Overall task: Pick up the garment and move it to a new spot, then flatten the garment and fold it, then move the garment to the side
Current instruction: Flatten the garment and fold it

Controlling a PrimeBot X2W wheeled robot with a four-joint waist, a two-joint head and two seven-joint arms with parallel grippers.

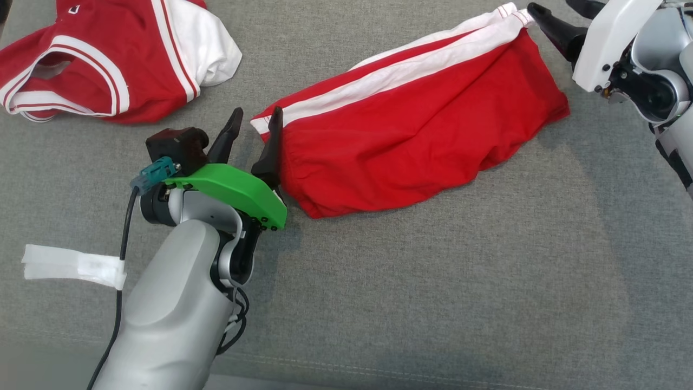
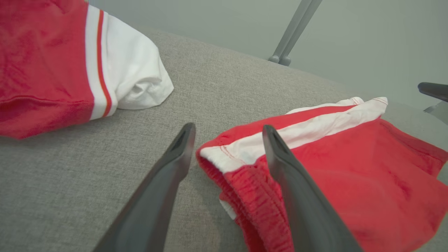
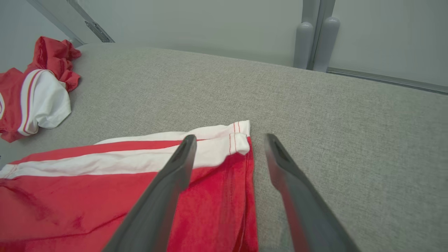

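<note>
The left end effector (image 2: pixel 228 126) stood wide open with nothing in its grasp. Its two dark fingers straddled the waistband corner of the red shorts (image 1: pixel 411 135): one finger lay over the red cloth and the other over bare grey fabric just beside it. In the left wrist view the gathered elastic edge and the end of a white side stripe showed between the fingers. Whether the fingertips touched the cloth could not be told.

The right end effector (image 3: pixel 230 137) was likewise spread open and held nothing. It was at the opposite end of the shorts, at the white-striped hem corner, with one finger above the cloth and the other above the bare surface past the hem.

The shorts lay stretched between the two end effectors on the grey, fabric-covered worktop (image 1: pixel 433 281), running diagonally from centre towards the far right in the head view. The white stripes ran along the far edge, and the red cloth was loosely wrinkled.

Behind the left fingers sat a green wrist cover (image 1: pixel 238 189) and the pale grey forearm (image 1: pixel 168 314), with a black cable (image 1: pixel 123 244) running alongside and a strip of white tape (image 1: pixel 73 266) wrapped on it. A red-and-white jersey (image 1: pixel 103 70) lay crumpled at the far left, well apart from the shorts.
</note>
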